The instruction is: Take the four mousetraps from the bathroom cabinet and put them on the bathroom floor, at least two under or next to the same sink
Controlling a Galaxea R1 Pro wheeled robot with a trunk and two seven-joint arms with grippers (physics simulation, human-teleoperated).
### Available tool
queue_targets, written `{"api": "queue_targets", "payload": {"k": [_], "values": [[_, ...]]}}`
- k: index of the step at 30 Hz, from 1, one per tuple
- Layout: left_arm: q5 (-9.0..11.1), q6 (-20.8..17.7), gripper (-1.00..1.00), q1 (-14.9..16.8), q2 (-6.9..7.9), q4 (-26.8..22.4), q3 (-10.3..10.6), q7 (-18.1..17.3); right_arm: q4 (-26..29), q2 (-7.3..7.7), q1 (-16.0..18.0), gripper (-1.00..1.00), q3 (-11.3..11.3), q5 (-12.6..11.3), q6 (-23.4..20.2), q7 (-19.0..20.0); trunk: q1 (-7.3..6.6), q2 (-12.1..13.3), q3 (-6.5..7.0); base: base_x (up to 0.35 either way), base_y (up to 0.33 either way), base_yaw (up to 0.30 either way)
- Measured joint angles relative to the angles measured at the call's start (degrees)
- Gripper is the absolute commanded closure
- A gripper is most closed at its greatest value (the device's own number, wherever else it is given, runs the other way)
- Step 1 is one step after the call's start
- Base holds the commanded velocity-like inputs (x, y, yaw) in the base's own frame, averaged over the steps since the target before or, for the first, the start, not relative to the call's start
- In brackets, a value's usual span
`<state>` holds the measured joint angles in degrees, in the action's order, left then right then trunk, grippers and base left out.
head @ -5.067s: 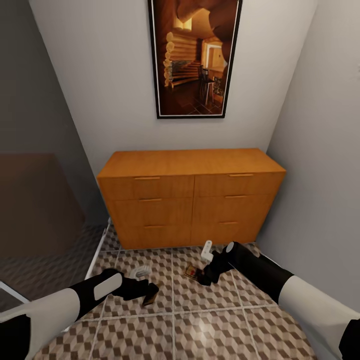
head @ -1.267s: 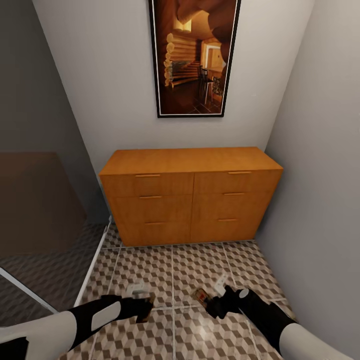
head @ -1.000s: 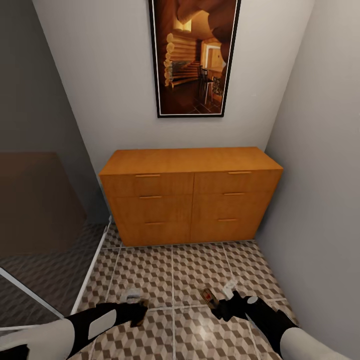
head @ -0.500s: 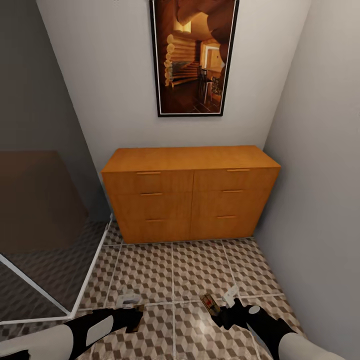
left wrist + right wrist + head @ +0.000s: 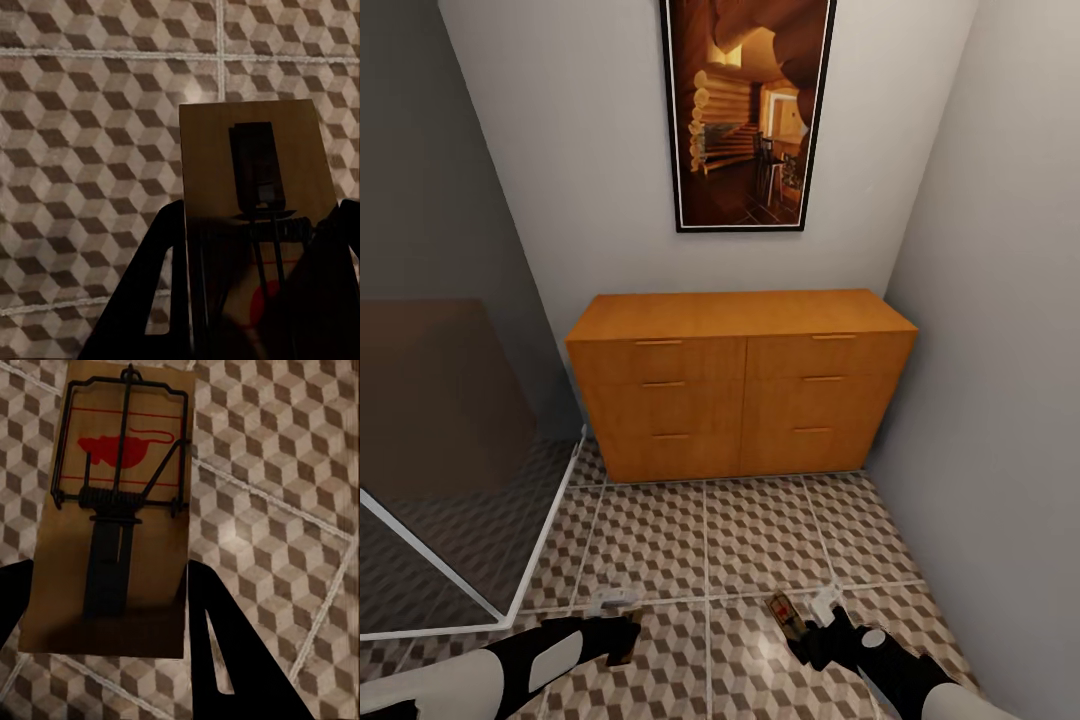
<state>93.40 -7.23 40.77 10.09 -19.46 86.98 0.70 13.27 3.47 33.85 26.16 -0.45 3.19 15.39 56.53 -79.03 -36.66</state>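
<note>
The orange-brown cabinet (image 5: 740, 385) stands against the back wall with all its drawers closed. Well above the cube-patterned bathroom floor (image 5: 660, 540), my left gripper (image 5: 622, 634) is shut on a mousetrap (image 5: 626, 640). The left wrist view shows that brown board (image 5: 255, 195) held between the two dark fingers (image 5: 161, 285). My right gripper (image 5: 802, 630) is shut on a second mousetrap (image 5: 784, 612). In the right wrist view it (image 5: 120, 510) carries a red mouse print and a wire spring, pinched at its near end. The sink is out of view.
A tall framed picture (image 5: 748, 110) hangs above the cabinet. A glass partition with a white frame (image 5: 510, 560) closes off the left side. A grey wall (image 5: 1000, 400) runs along the right, leaving a narrow strip of tiles between them.
The view has drawn back from the cabinet. Both arms have pulled back toward the picture's lower edge, each still holding its mousetrap.
</note>
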Motion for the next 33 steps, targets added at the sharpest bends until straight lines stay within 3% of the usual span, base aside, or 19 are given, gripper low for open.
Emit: {"api": "queue_targets", "payload": {"k": [5,10,15,23,33], "values": [[0.1,0.0,1.00,0.0,-0.26,3.0,0.0,0.0,-0.2,0.01,-1.3,1.00,0.0,0.0,1.9,-3.4,0.00,0.0,0.00,0.000,0.000,0.000],[0.2,0.9,1.00,-1.3,-0.20,3.5,0.0,0.5,-0.8,0.01,-2.0,1.00,-0.2,-0.1,2.3,-4.0,0.00,0.0,0.00,0.000,0.000,0.000],[0.3,4.9,1.00,-2.6,-0.26,3.5,0.0,3.8,-1.7,-0.02,-2.5,1.00,-2.5,-0.1,3.2,-4.1,0.00,0.0,0.00,0.000,0.000,0.000],[0.5,5.8,1.00,-4.6,-0.23,3.6,0.0,4.6,-4.7,-0.04,-3.1,1.00,-3.1,0.0,6.1,-4.1,0.00,0.0,0.00,-0.012,0.000,0.000],[0.4,7.1,1.00,-5.0,-0.18,3.7,0.0,4.7,-4.9,0.01,-3.1,1.00,-3.1,0.0,6.3,-4.1,0.03,0.0,0.00,-0.268,0.000,0.000]]}}
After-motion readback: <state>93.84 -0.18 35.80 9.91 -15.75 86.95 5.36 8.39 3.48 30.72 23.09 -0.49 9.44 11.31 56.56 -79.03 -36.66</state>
